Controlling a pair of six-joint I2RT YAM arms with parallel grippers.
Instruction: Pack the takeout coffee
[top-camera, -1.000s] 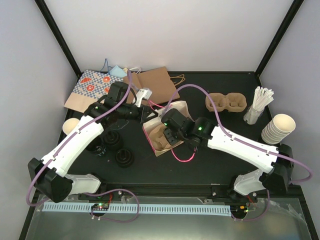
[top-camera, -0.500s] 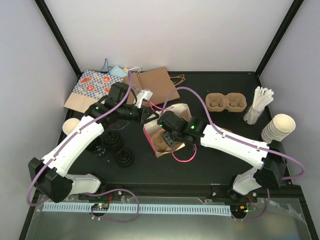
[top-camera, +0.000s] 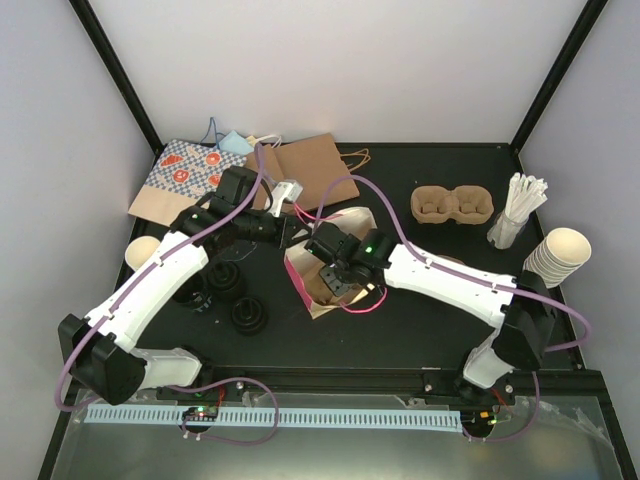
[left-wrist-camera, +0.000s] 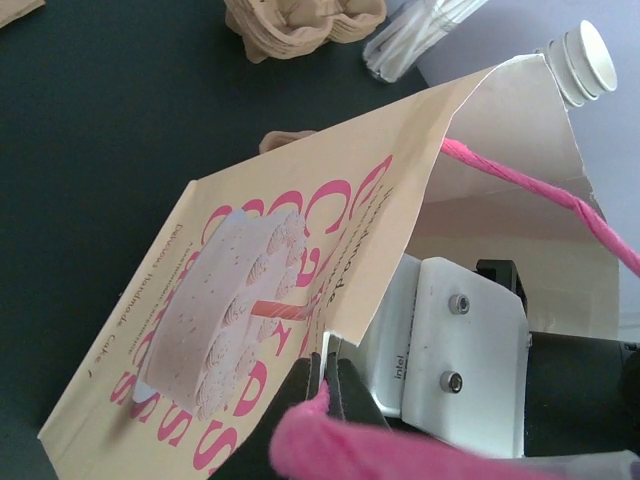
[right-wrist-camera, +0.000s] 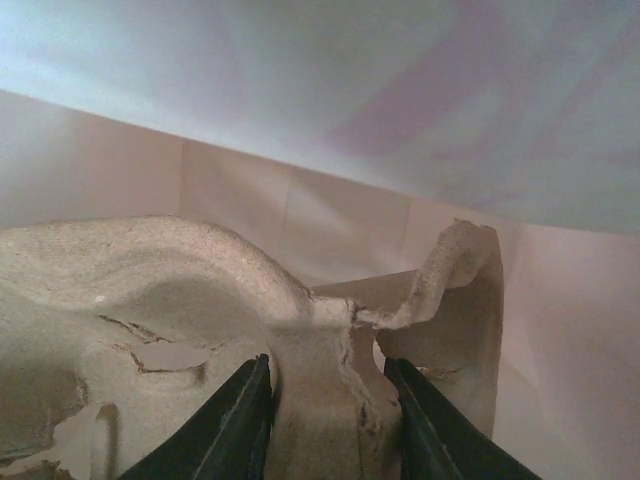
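A cream paper bag (top-camera: 352, 222) with pink lettering and pink handles lies open at the table's middle. My left gripper (top-camera: 292, 228) is shut on the bag's edge, and the left wrist view shows its fingertips (left-wrist-camera: 318, 385) pinching the paper rim of the bag (left-wrist-camera: 300, 240). Reaching inside the bag, my right gripper (top-camera: 336, 280) is part open around a brown pulp cup carrier (top-camera: 320, 287). Its jaws straddle the central ridge of the carrier (right-wrist-camera: 150, 300). The takeout coffee (top-camera: 248, 315) stands left of the bag as black-lidded cups, one (top-camera: 226, 281) partly under my left arm.
A second pulp carrier (top-camera: 453, 204) sits at the back right, with a glass of stirrers (top-camera: 514, 208) and a stack of lidless cream cups (top-camera: 557, 257) beyond it. Flat brown (top-camera: 318, 165) and patterned (top-camera: 180, 172) bags lie at the back left. A lone cream cup (top-camera: 140, 250) stands far left.
My right gripper has moved deeper into the bag. The bag has shifted slightly left. My left gripper has kept hold of the edge.
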